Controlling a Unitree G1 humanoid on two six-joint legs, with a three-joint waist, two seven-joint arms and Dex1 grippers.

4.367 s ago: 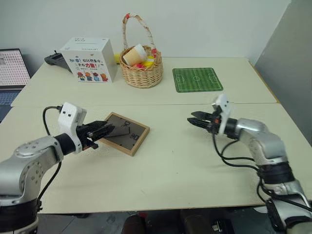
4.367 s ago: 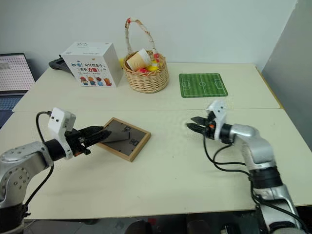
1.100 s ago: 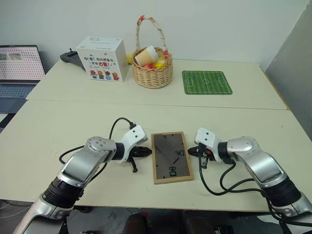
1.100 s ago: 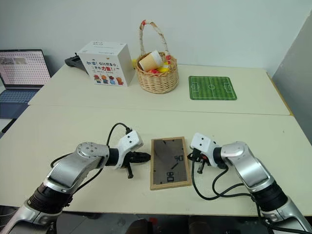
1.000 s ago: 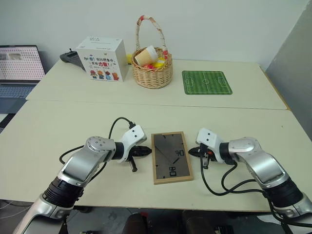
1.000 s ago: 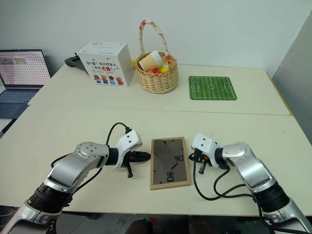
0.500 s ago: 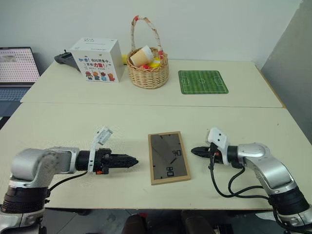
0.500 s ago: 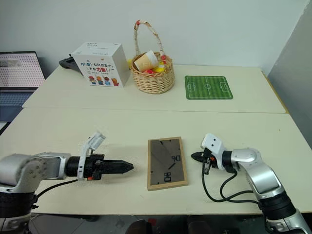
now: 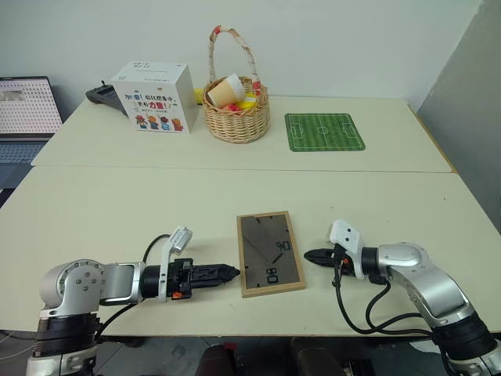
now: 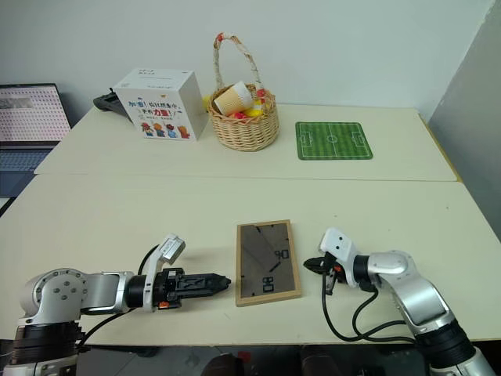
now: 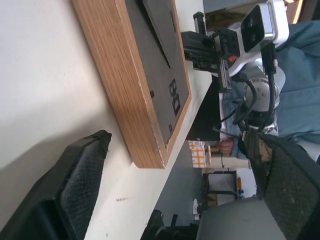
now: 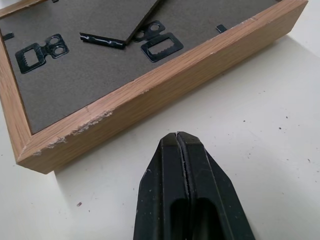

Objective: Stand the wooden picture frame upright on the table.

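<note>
Frame: we see the wooden picture frame [image 9: 270, 252] lying flat, back up, near the surface [image 9: 117, 211] front edge.
Left pincer [image 9: 232, 272]: fingers apart, just beside its left edge, seemingly not touching.
Right pincer [image 9: 309, 255]: pressed together, near its right edge.
Far side: basket [image 9: 237, 110], white box [image 9: 153, 97], green mat [image 9: 324, 131], laptop [image 9: 27, 110].

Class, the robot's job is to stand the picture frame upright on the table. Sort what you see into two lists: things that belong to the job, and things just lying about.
Belongs to the job:
wooden picture frame, lying back-up
table
left gripper, open
right gripper, shut

Just lying about:
wicker basket
white box
green football-pitch mat
laptop
</note>
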